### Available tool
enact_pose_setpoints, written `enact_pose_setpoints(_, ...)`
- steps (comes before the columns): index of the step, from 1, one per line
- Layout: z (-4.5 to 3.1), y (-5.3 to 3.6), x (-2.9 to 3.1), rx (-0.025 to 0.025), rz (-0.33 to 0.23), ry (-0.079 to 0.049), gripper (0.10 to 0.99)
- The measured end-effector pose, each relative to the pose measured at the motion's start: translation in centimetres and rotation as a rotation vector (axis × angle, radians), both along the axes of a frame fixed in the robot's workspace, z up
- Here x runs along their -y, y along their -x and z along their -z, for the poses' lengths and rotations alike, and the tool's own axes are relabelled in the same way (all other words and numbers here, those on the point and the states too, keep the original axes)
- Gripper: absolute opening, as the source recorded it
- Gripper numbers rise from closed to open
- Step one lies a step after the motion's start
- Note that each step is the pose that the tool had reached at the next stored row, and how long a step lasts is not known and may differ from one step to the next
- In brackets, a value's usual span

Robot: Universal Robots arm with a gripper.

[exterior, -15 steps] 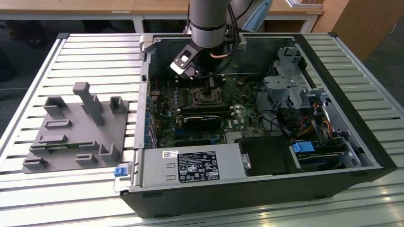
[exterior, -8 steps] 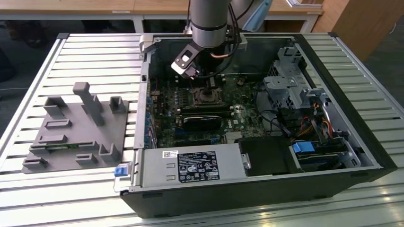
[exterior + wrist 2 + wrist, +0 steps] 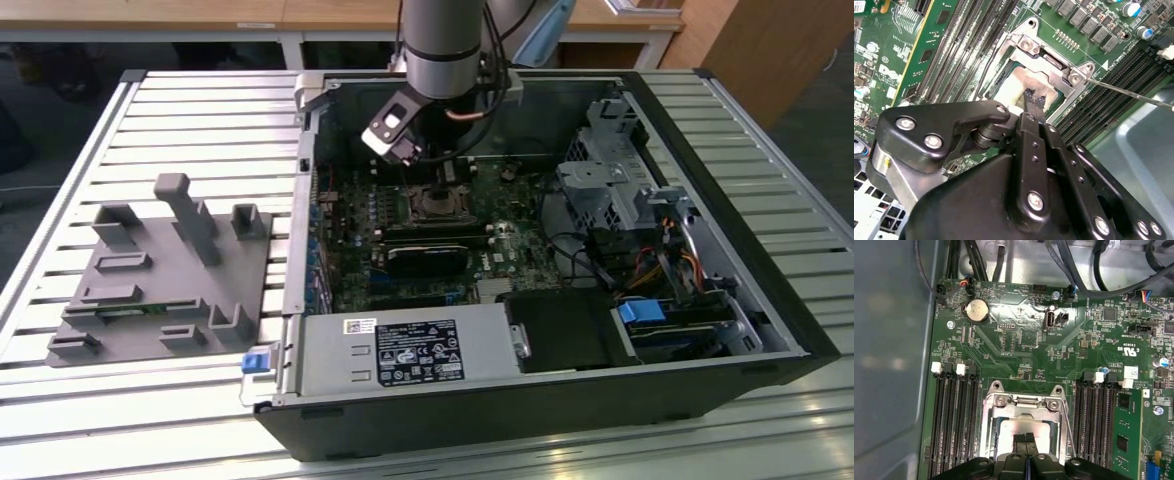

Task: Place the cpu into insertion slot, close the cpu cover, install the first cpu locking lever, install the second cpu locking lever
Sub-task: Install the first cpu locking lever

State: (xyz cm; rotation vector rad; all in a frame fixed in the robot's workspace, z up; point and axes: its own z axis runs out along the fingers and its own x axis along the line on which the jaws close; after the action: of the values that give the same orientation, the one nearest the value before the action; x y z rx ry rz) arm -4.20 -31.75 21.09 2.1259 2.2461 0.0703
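The insertion slot [image 3: 434, 206] sits mid-board inside the open computer case. The cpu [image 3: 1026, 80] lies in it, pale face up, also seen in the first wrist view as the cpu [image 3: 1019, 427]. The silver cpu cover [image 3: 1024, 402] frames the chip and looks lowered over it; its hinge end [image 3: 1049, 62] carries two screws. My gripper [image 3: 1034, 99] is shut, its black fingertips [image 3: 1026, 437] pressed together with nothing between them, resting on or just above the chip's face. A thin locking lever [image 3: 1129, 92] juts out from the socket corner over the memory slots.
Long black memory slots [image 3: 954, 415] flank the socket on both sides, with a green memory module [image 3: 1126, 425] fitted. A coin battery [image 3: 977, 311] and cables [image 3: 1089, 270] lie beyond. A grey fixture block [image 3: 167, 270] stands on the slatted table at the exterior view's left.
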Motion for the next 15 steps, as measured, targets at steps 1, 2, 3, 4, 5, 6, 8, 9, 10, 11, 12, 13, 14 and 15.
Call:
enact_pose_setpoints(1,-0.05,0.00,0.00,0.0000,0.000,0.000,0.110)
enact_pose_setpoints(2,-0.10,0.00,0.00,0.0000,0.000,0.000,0.110)
enact_pose_setpoints(3,-0.15,0.00,0.00,0.0000,0.000,0.000,0.110)
enact_pose_setpoints(4,-0.22,0.00,0.00,0.0001,0.000,0.000,0.110)
enact_pose_setpoints(5,-0.31,0.00,0.00,0.0000,0.000,0.000,0.110)
enact_pose_setpoints(6,-0.42,0.00,0.00,0.0000,0.000,0.000,0.110)
enact_pose_setpoints(8,-0.75,0.00,0.00,0.0000,0.000,0.000,0.110)
enact_pose_setpoints(9,-0.98,0.00,0.00,0.0000,0.000,0.000,0.110)
enact_pose_setpoints(10,-1.23,0.00,0.00,0.0001,0.000,0.000,0.110)
enact_pose_setpoints(11,-1.50,0.00,0.00,0.0000,0.000,0.000,0.110)
enact_pose_setpoints(12,-1.79,0.00,0.00,0.0000,0.000,0.000,0.110)
enact_pose_setpoints(13,-2.10,0.00,0.00,0.0001,0.000,0.000,0.110)
enact_pose_setpoints(14,-2.44,0.00,0.00,0.0000,0.000,0.000,0.110)
enact_pose_setpoints(15,-2.75,0.00,0.00,0.0001,0.000,0.000,0.110)
